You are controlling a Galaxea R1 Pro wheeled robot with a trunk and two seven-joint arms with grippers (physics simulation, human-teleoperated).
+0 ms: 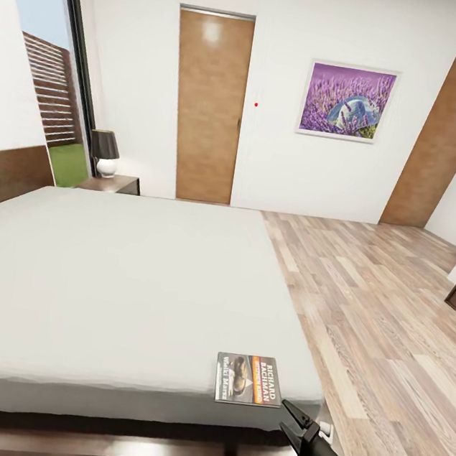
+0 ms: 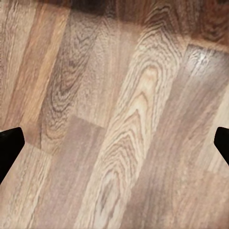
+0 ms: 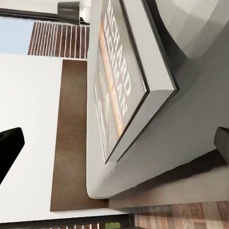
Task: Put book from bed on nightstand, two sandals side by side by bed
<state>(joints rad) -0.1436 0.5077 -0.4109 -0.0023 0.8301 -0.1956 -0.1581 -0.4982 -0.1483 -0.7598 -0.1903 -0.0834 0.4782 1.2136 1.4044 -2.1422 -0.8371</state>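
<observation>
lying flat on the bed (image 1: 126, 279), hard by its near right corner and just inside the foot edge: the book (image 1: 248, 379). cover up, white lettering readable, long side running along the near side edge of the mattress, spine side toward the mattress middle as far as can be judged.

just past that corner, low and to the right of the book: the right tool (image 1: 289, 420), two dark fingers spread apart, nothing between them, tips aimed up and left toward the book's near right corner. near, not touching. seen along those fingers in the right wrist view, the book (image 3: 121, 81) close ahead and edge-on, its thin side facing the tool, mattress corner right beneath it.

so: book ahead and slightly left of the right tool, a short reach away, thin edge presented. probably best approached by closing over the near short edge or corner, since the flat cover leaves little to grip from above.

left tool (image 2: 114, 143) held wide apart too, empty, pointed down at bare wood floor (image 2: 119, 114); judged the farther arm from the book.

far off at the head of the bed, a nightstand (image 1: 114, 184) with a lamp (image 1: 105, 152) on it, well apart from the book. no sandals to report.
</observation>
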